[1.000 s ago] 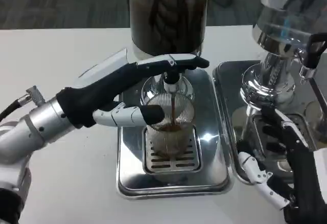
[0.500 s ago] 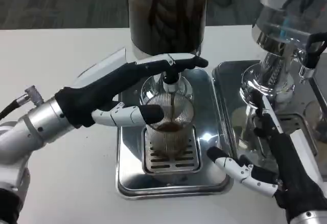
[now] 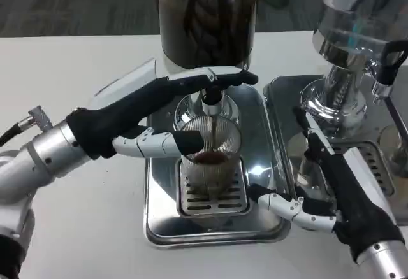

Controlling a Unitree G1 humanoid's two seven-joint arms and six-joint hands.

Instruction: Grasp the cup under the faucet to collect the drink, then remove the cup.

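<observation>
Drink streams from the faucet point(image 3: 213, 104) into the cup point(image 3: 209, 164), which stands on the grate of the tray point(image 3: 268, 221), at centre. Left hand point(image 3: 153, 116) reaches in from 9 o'clock: its upper fingers lie along the faucet lever, likely holding it open, while a lower finger touches the cup's rim; it grips no object. Right hand point(image 3: 325, 193) moves in from 4 o'clock, fingers spread and empty, near the cup, probably poised to take it away.
</observation>
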